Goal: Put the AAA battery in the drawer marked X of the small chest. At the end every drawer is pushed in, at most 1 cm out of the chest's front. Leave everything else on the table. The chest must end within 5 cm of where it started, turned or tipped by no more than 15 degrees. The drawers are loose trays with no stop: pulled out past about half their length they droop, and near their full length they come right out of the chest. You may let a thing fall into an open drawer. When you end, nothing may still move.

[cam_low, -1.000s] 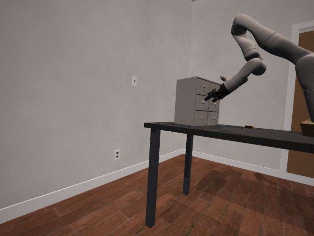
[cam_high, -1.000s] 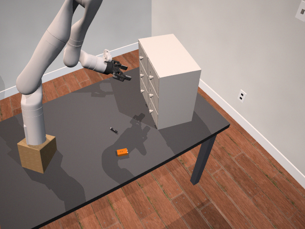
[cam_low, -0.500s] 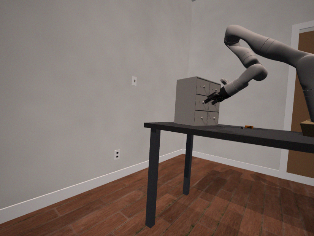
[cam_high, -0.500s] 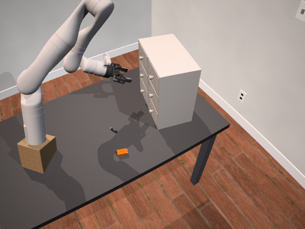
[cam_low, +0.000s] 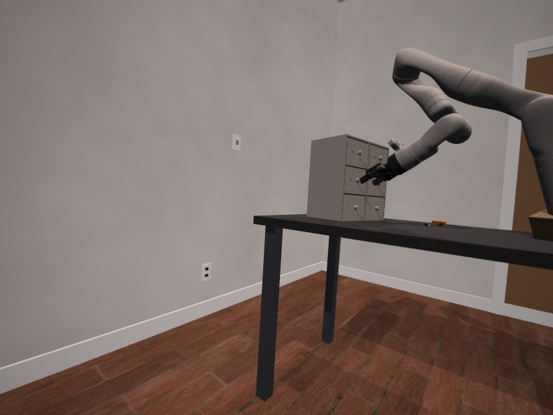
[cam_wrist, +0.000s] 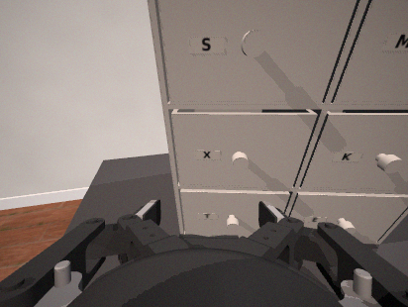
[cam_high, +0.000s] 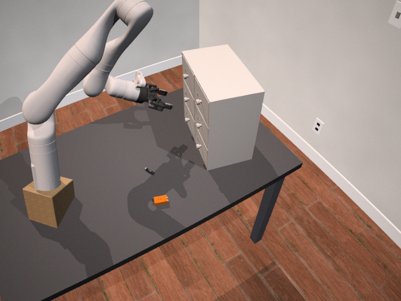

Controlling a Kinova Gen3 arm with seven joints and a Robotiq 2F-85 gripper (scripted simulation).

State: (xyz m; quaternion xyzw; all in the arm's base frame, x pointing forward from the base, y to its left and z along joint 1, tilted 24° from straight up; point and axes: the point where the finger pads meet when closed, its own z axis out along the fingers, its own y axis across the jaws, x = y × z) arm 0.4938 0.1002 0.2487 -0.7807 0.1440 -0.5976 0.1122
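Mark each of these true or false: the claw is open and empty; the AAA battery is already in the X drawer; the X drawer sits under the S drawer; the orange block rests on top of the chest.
1. The claw is open and empty. True.
2. The AAA battery is already in the X drawer. False: it lies on the table, apart from the chest.
3. The X drawer sits under the S drawer. True.
4. The orange block rests on top of the chest. False: it lies on the table, near the front edge.
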